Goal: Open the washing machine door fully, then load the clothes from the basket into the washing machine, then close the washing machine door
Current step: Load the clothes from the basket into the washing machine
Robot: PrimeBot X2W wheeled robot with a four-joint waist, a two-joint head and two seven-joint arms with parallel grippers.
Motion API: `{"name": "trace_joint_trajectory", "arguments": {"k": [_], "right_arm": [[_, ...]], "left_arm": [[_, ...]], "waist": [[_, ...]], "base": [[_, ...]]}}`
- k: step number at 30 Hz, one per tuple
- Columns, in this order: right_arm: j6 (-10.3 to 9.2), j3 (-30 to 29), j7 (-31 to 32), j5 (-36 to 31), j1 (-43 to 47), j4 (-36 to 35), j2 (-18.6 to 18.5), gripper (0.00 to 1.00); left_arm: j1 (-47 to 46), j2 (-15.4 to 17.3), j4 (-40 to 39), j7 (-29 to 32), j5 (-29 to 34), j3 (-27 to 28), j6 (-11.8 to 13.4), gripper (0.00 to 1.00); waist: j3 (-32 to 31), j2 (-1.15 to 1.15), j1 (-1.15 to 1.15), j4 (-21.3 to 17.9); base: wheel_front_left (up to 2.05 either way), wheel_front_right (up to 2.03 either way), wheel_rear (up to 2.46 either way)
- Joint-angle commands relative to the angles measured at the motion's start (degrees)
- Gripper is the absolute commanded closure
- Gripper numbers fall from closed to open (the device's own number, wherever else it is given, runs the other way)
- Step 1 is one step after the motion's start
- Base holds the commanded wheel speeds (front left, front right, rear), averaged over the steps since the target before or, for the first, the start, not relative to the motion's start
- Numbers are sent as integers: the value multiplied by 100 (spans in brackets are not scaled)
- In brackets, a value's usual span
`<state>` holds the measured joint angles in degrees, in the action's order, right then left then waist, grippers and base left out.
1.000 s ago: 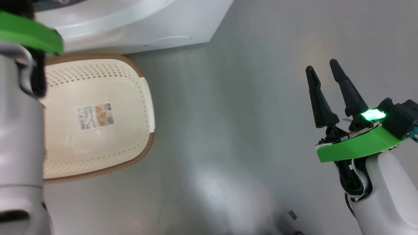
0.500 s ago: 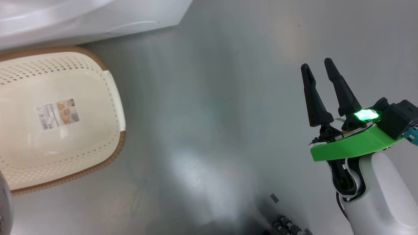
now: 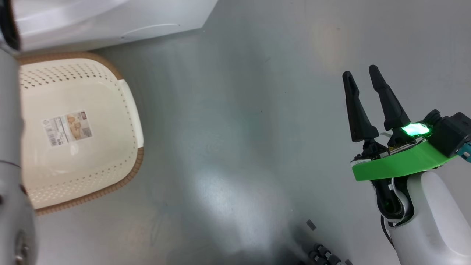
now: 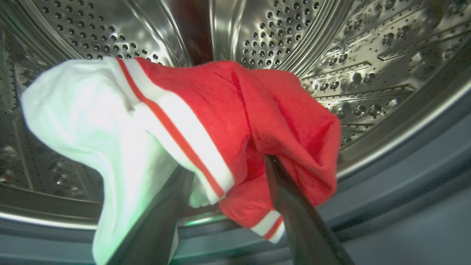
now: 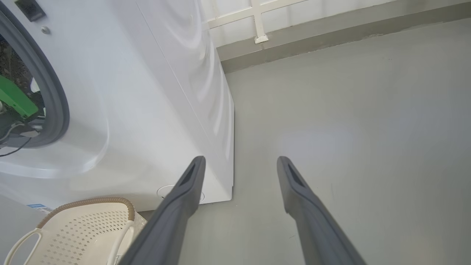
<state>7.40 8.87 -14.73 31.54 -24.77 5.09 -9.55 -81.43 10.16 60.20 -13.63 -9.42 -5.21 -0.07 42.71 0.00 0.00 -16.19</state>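
Left forearm [image 3: 9,129] back at left edge beside basket [image 3: 129,106]. Left gripper [image 4: 225,165] spread inside drum [image 4: 265,33], clothes [image 4: 206,103] draped on it. Right gripper [image 3: 360,70] wide, unmoved over floor [image 3: 239,129].

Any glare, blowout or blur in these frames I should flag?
Head view: broad soft glare on the floor, pale left forearm close and blurred, green LED bloom by the right gripper. Left wrist view: white part of the clothes blown out, specular highlights on the drum. Right wrist view: evenly lit, soft sheen on the washing machine side.
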Motion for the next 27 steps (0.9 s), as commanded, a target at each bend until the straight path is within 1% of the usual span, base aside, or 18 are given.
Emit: {"name": "trace_joint_trajectory", "arguments": {"k": [1,5,10,18,27], "right_arm": [[9,82,-27,5,110,-101,-69,0],[9,90,-27,-4,137,-88,-112,0],[9,121,-27,-5,157,-61,-146,0],[9,153,-27,-9,222,-6,-221,0],[9,191,-27,-14,305,58,-274,0]], "left_arm": [[285,85,-217,-53,-1,-32,57,0],[751,-61,-519,-104,0,-99,115,0],[1083,-88,-787,-120,-38,-124,88,0],[1481,-2,-1193,-132,-145,-145,-117,0],[2199,1,-1656,-136,-293,-101,-299,0]], "waist": [[-103,0,0,86],[-257,0,0,180],[-422,0,0,240],[-734,0,0,351],[-1110,0,0,482]], "base": [[0,0,0],[0,0,0],[0,0,0],[0,0,0],[0,0,0]]}}
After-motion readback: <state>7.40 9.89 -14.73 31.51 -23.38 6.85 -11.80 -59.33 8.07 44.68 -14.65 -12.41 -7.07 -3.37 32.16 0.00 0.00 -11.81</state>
